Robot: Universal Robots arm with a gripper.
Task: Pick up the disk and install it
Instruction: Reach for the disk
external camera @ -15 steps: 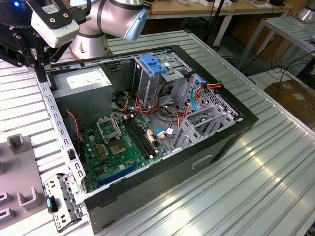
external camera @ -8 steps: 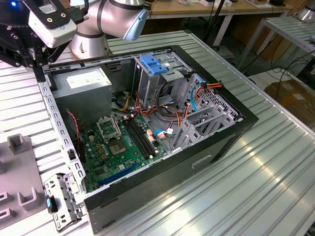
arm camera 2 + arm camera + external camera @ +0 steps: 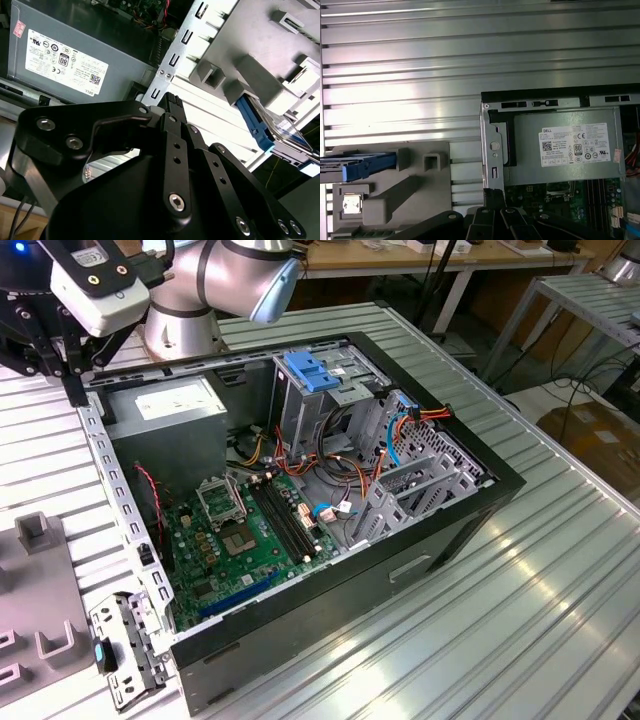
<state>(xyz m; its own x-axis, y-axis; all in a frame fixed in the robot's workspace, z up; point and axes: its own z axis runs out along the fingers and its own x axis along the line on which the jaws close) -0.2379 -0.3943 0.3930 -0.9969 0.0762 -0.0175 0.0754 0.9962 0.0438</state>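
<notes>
Disk (image 3: 357,166) cut off at first wrist view's edge; other end hidden in grey fixture (image 3: 415,185).

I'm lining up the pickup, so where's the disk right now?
In both wrist views the disk sits in the gray holder on the ribbed table, outside the computer case, near its power supply end.

Bright light from overhead, white glare streaking the ribbed table (image 3: 420,95), computer case (image 3: 440,540) interior shadowed, gripper (image 3: 172,102) a dark mass up close
</notes>
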